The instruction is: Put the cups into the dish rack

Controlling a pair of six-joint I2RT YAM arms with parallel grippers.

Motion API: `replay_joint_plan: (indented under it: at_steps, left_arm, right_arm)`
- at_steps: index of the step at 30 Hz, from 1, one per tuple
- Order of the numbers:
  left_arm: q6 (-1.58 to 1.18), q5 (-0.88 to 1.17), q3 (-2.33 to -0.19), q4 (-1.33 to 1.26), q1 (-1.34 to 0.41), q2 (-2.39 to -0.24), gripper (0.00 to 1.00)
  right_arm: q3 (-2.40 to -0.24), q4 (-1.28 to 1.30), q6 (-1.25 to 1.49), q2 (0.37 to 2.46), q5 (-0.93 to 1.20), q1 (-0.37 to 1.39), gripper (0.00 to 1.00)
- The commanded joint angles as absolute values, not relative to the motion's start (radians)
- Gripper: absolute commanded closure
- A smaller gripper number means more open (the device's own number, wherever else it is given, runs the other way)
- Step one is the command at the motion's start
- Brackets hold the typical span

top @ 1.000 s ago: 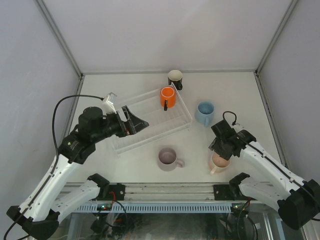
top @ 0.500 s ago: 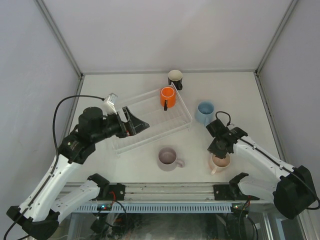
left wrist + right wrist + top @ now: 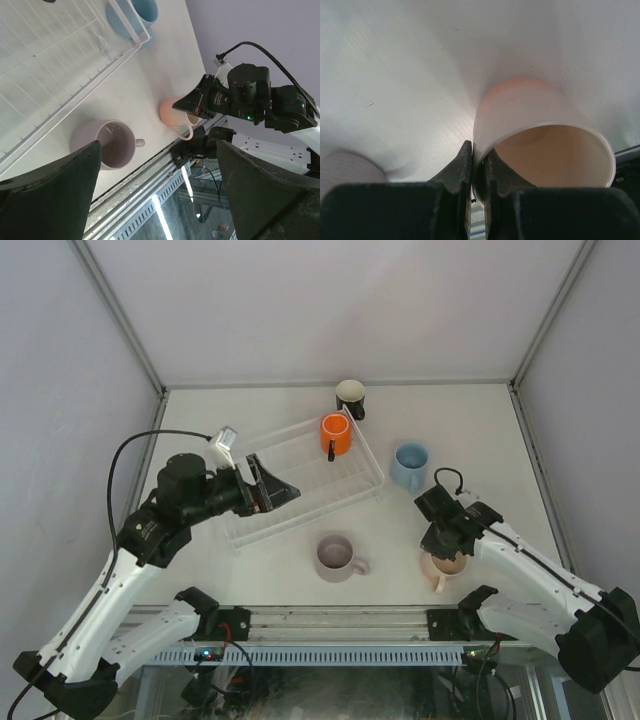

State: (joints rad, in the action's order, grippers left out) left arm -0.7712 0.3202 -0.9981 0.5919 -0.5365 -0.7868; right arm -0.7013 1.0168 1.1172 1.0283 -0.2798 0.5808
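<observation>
The clear dish rack [image 3: 262, 512] lies at the table's middle with the orange cup [image 3: 335, 434] standing in its far right end. The black cup [image 3: 350, 396] stands behind it, the light blue cup [image 3: 410, 464] to its right, the lilac cup [image 3: 334, 556] in front. My right gripper [image 3: 440, 540] is shut on the rim of the peach-pink cup [image 3: 540, 125], one finger inside, one outside; the cup [image 3: 447, 566] sits near the front edge. My left gripper [image 3: 283, 490] is open and empty above the rack; its view shows the rack [image 3: 60, 100], the lilac cup [image 3: 112, 145], the peach-pink cup [image 3: 172, 112] and the blue cup [image 3: 132, 20].
The table's front edge and a metal rail [image 3: 330, 620] run just below the lilac and peach-pink cups. Grey walls close in the table on the left, right and back. A black cable [image 3: 135, 445] loops from the left arm.
My right gripper has moved down onto the peach-pink cup and closed on its rim. The left arm has barely moved.
</observation>
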Motion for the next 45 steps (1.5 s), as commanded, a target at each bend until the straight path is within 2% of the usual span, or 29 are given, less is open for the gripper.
replay_joint_plan:
  at_steps: [1,9,17,22,30,35,45]
  left_arm:
    - [-0.786,0.42,-0.985,0.481,-0.542,-0.79,0.0]
    - [-0.998,0.622,-0.804,0.054,-0.542,-0.794,0.01]
    - [-1.101,0.696,-0.81,-0.164,-0.554,-0.894,0.03]
    - [-1.131,0.72,-0.848,-0.273,-0.572,-0.966,0.05]
    - [-1.114,0.733,-0.889,-0.369,-0.575,-1.033,0.07]
    - [-1.161,0.739,-0.891,-0.465,-0.579,-1.057,0.1]
    - [-1.154,0.721,-0.917,-0.483,-0.578,-1.101,0.07]
  right_arm:
    - [-0.716,0.987,1.102,0.931,-0.273,0.588,1.0]
    - [-0.913,0.947,0.987,0.741,-0.174,0.534,1.0]
    - [-1.091,0.641,0.965,0.719,0.089,0.441,1.0]
    - [-1.096,0.342,1.078,0.758,0.234,0.406,1.0]
    - [-1.098,-0.059,1.259,0.889,0.319,0.407,1.0]
    - [-1.089,-0.202,1.335,0.974,0.347,0.422,1.0]
    - [-1.09,-0.375,1.406,1.096,0.317,0.542,1.0]
